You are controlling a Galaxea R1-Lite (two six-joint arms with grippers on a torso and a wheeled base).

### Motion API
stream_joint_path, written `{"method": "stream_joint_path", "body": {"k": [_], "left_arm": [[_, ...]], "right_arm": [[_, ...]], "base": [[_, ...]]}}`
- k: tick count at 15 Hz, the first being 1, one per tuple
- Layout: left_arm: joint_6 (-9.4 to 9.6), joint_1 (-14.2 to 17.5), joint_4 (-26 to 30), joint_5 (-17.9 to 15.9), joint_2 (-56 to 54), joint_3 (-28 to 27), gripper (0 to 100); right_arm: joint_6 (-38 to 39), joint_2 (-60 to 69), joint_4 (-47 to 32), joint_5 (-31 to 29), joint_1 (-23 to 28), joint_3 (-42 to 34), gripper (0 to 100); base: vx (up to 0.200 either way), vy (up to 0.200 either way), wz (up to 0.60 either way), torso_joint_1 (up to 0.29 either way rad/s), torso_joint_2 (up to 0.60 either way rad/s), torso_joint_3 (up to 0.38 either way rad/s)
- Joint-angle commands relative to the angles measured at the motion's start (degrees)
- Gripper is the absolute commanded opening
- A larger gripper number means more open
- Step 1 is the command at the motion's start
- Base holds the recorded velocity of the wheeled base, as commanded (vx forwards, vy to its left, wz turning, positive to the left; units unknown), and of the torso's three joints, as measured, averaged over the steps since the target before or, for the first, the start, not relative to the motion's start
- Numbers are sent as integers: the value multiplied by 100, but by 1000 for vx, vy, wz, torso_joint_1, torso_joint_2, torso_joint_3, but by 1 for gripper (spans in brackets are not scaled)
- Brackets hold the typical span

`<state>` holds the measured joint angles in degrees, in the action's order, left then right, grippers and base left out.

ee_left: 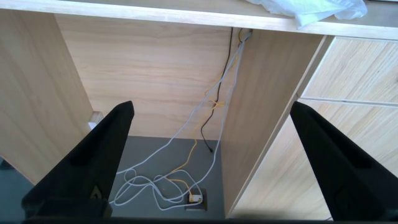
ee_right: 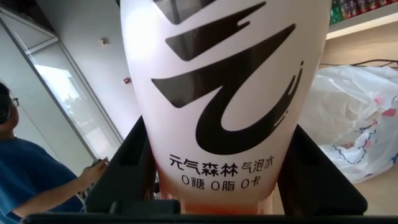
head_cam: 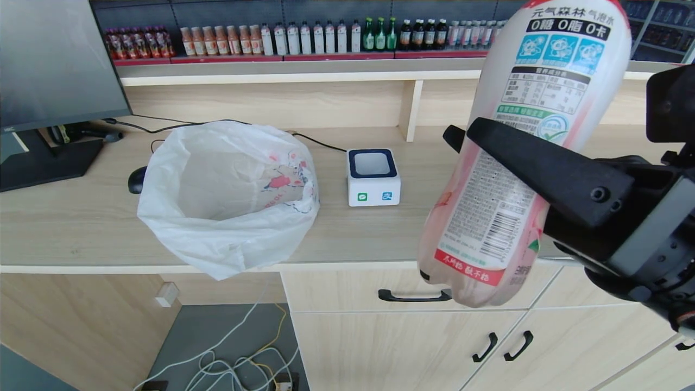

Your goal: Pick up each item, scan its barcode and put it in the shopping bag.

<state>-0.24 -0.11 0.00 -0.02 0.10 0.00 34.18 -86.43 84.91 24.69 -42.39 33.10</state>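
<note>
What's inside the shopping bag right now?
In the head view the shopping bag stands open; only its own white inner wall and show-through print are visible, no item. Its near wall covers the lowest part of the inside, so that spot cannot be checked.

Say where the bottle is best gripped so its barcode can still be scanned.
Around its mid-body, from the side, as the right pincer holds the bottle now: the fingers cross above the barcode, which sits low near the base and is left uncovered for the scanner.
</note>
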Motion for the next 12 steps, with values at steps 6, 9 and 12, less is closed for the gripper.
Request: {"method": "stream_joint_path", "body": {"k": [6, 9, 12], "left_arm": [[-2, 2, 0, -6, -1, 0, 100], [-2, 2, 0, 2, -1, 0, 100], [-2, 2, 0, 2, -1, 0, 100]], "right_arm": [[-8, -32, -1, 1, -147, -23, 0], [-17, -23, 8, 1, -147, -40, 0], [-17, -23, 8, 1, -147, -40, 0]], "base": [[0, 0, 0, 0, 0, 0], [0, 0, 0, 0, 0, 0], [0, 0, 0, 0, 0, 0]]}}
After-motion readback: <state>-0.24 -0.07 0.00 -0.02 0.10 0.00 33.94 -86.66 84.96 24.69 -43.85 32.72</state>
